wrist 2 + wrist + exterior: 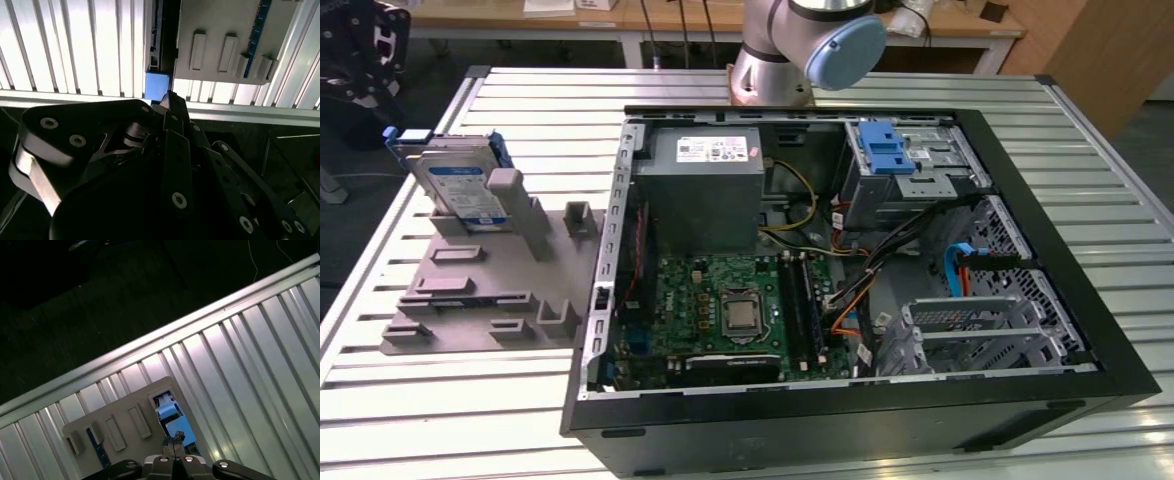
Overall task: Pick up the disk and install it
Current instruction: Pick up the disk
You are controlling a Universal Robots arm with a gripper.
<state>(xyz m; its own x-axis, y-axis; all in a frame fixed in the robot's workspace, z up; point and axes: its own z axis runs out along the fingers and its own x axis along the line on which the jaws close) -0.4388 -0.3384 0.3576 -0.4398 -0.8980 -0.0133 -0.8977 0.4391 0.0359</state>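
Where it stands, the disk (460, 185) shows a blue-and-white label.

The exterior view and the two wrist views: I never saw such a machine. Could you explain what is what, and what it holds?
The exterior view is from a camera off the machine: a robot arm stands at a slatted table, beyond an open computer case. At the exterior view's left, a grey holder keeps the disk upright. The wrist views come from cameras on the arm; its tool, tips closed, hangs close to the disk's blue bracket, holding nothing.
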